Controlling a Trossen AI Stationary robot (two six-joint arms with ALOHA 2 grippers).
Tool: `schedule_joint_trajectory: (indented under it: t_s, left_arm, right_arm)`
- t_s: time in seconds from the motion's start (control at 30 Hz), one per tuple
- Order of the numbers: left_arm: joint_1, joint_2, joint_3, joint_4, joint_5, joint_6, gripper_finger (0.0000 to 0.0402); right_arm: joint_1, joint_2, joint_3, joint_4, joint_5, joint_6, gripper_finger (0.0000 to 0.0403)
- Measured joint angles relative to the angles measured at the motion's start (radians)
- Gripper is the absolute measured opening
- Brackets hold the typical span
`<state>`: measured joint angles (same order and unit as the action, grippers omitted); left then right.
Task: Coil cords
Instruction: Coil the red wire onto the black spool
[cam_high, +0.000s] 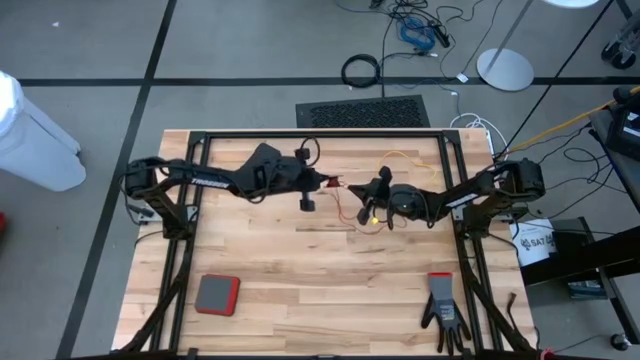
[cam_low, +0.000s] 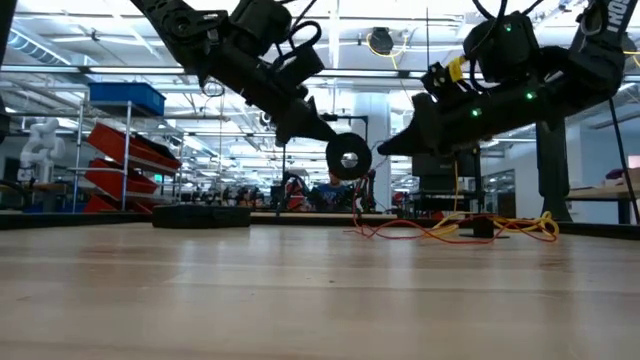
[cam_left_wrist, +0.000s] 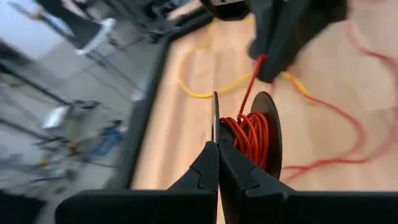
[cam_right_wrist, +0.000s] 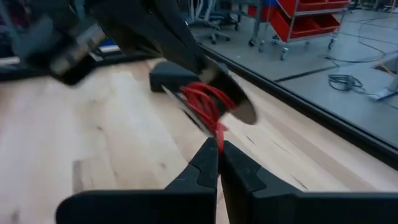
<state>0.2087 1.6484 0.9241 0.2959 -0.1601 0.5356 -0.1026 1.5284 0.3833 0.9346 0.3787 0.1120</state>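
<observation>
A small round black reel with red cord wound on it hangs above the table's middle. My left gripper is shut on the reel. My right gripper faces it from the right, shut on the red cord just off the reel. The rest of the red cord lies loose on the wood, as the low view also shows. A thin yellow cord lies in loops on the table beyond it and also shows in the left wrist view. My left gripper pinches one flange of the reel at its rim between its two fingers. The fingers slant down from the table's left. The reel is lifted clear of the table, its round face toward the near edge. My right gripper pinches a single strand of the red cord between its fingertips, close to the reel. The fingers slant down from the table's right. The short piece of cord between reel and fingers runs straight; the cord beyond lies slack on the table.
A red and grey pad lies near the front left and a black glove near the front right. Black frame rails run along the table's far edge and sides. A low dark object sits at the far left.
</observation>
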Motion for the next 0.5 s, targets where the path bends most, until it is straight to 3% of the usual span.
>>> schedule_joint_trajectory:
  t_s: [0.3, 0.5]
  left_arm:
    - [-0.047, 0.013, 0.001, 0.133, -0.171, 0.064, 0.0]
    - [-0.055, 0.061, 0.0, 0.236, -0.211, 0.045, 0.0]
  right_arm:
    - [0.007, 0.0, 0.127, -0.061, -0.043, -0.043, 0.0]
    - [0.012, 0.0, 0.183, -0.094, -0.018, -0.08, 0.0]
